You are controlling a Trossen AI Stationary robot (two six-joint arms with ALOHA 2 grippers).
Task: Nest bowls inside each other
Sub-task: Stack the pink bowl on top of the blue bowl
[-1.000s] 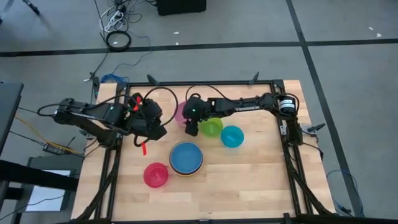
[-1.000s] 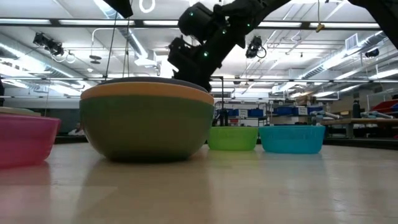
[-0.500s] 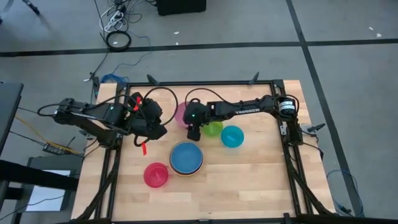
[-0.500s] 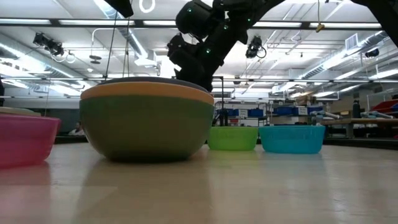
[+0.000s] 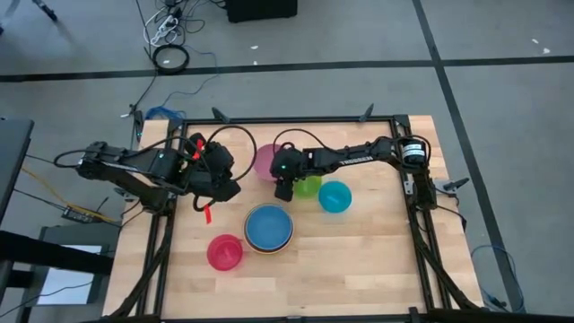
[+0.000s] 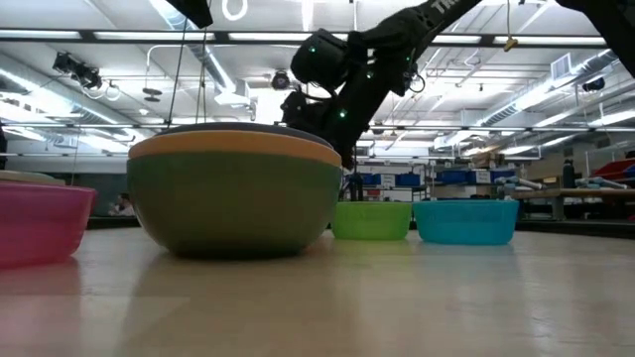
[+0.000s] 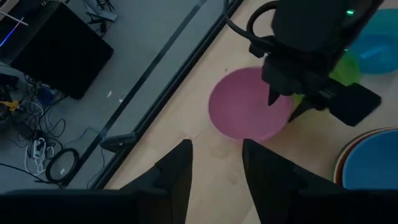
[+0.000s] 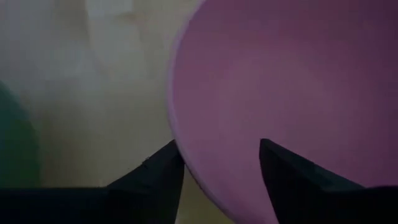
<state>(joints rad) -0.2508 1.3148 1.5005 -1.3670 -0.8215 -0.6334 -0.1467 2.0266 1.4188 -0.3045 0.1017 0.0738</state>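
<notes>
A pink bowl (image 5: 265, 159) rests on its base at the table's far middle. My right gripper (image 8: 217, 149) stands open over its near rim (image 8: 180, 143), one finger outside the bowl and one inside. Beside it stand a lime green bowl (image 5: 311, 187) and a teal bowl (image 5: 334, 196). Nearer, a blue bowl (image 5: 269, 226) sits nested in an orange and a dark green bowl (image 6: 233, 203). A red bowl (image 5: 225, 253) stands alone at the near left. My left gripper (image 7: 216, 146) hangs open above the table's left part, with nothing between its fingers. My right gripper straddles the pink bowl's near rim (image 8: 186, 168), slanting down from the table's right, with one finger (image 8: 158, 177) outside the wall and the other (image 8: 292, 177) over the hollow. Whether either finger touches the rim, I cannot tell. The bowl sits flat on the table.
Bare wood lies along the table's near edge and near right. The black frame rails (image 5: 417, 215) run along both sides and the far edge. Cables (image 5: 170, 58) lie on the floor beyond the table.
My right gripper has gone down toward the pink bowl's near rim and tipped a little steeper; in the low view it has sunk behind the stacked bowls. The bowls stand where they were.
</notes>
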